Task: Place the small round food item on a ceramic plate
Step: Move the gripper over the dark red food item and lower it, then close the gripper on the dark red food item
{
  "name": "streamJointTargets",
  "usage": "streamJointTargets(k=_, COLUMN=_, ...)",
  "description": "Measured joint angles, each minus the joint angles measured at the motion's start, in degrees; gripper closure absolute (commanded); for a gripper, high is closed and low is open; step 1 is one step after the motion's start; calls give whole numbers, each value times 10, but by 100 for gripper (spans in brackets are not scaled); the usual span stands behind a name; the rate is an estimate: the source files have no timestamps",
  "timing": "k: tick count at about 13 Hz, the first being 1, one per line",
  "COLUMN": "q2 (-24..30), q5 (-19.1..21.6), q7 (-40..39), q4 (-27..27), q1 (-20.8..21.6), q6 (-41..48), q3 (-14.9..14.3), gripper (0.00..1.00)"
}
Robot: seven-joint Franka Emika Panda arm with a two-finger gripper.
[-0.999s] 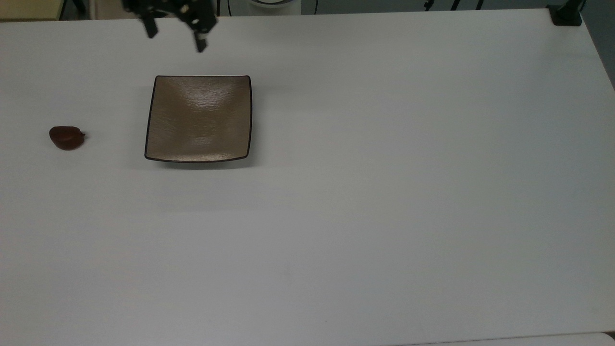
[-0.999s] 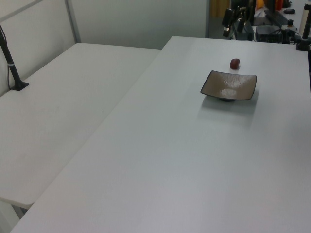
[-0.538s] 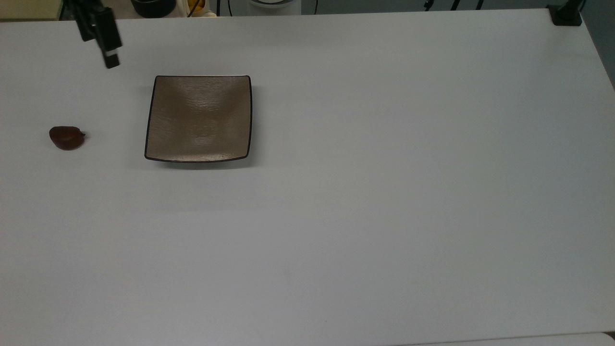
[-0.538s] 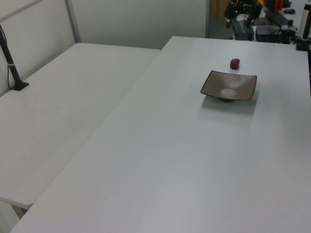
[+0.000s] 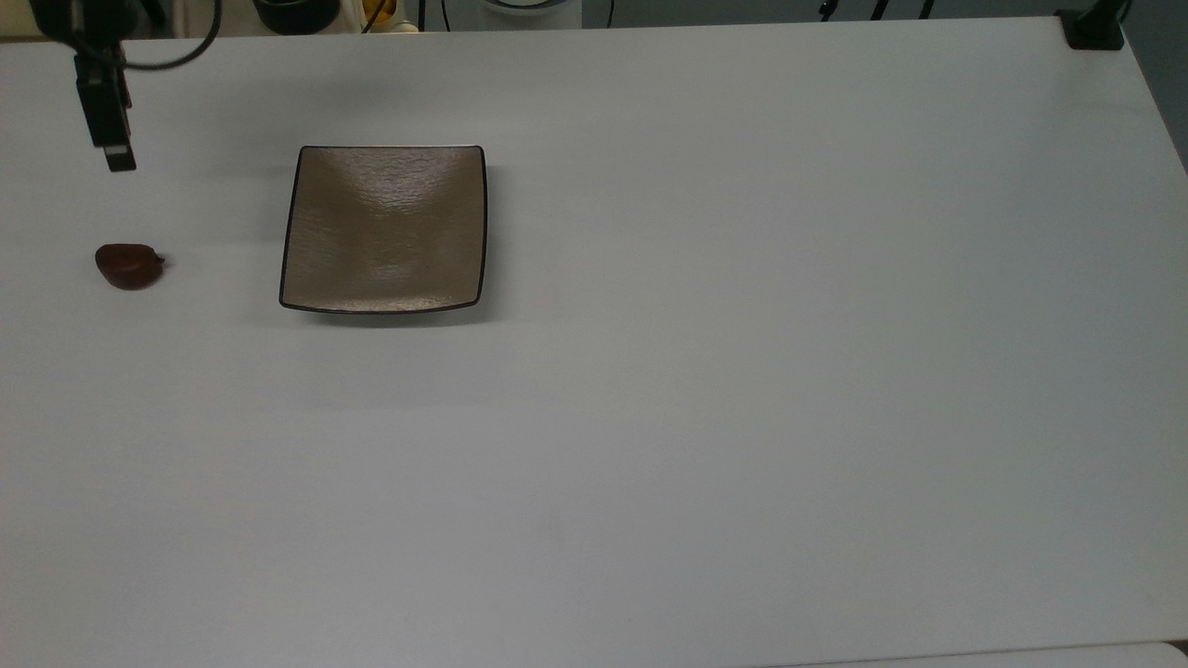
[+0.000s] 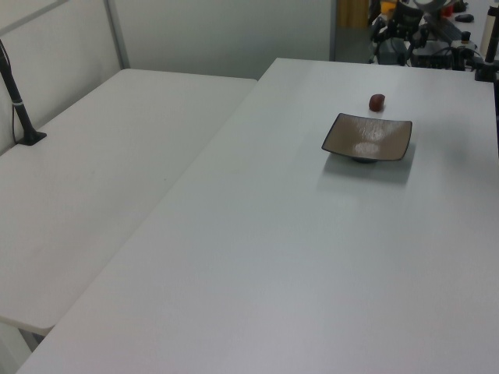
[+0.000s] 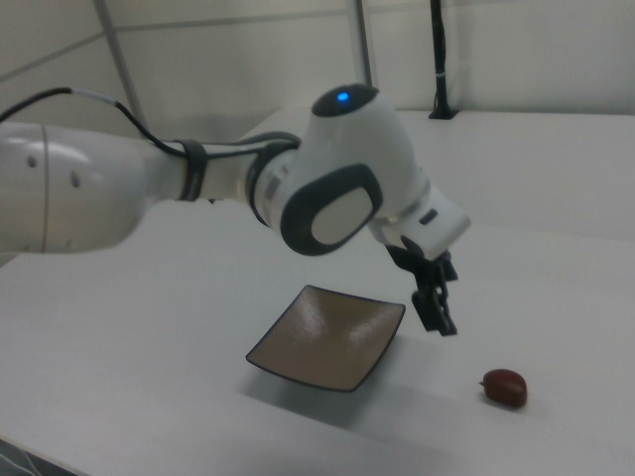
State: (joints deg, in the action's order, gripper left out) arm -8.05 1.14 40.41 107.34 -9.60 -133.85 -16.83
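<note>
The small round food item (image 5: 129, 266) is a dark reddish-brown lump lying on the white table (image 5: 705, 390) near the top view's left edge. To its right in the top view sits the square taupe ceramic plate (image 5: 383, 227), with nothing on it. My gripper (image 5: 117, 160) hangs open and holds nothing, above the table and beyond the food item, toward the top view's upper left. In the right view the gripper (image 7: 438, 315) points down between the plate (image 7: 327, 339) and the food item (image 7: 504, 387), well above both. The left view has the food item (image 6: 377, 102) just behind the plate (image 6: 367, 137).
A second white table (image 6: 101, 171) adjoins on the left view's left. A black clamp post (image 5: 1093, 26) stands at the table's far right corner in the top view. Cables and dark equipment (image 6: 437, 47) sit beyond the table's far edge.
Over the last second my gripper has swung from behind the plate's far edge toward the top view's left and come nearer the food item. Plate and food item have not moved.
</note>
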Motion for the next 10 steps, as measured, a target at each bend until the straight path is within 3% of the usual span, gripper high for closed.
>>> streamJointTargets(k=4, q2=-81, q5=-1, q7=7, q4=-1, q1=-29, q6=-70, q3=-1, gripper=0)
streamJointTargets(k=10, q2=-168, q5=-2, q7=28, q4=-27, q1=-35, q6=-145, q3=0, gripper=0)
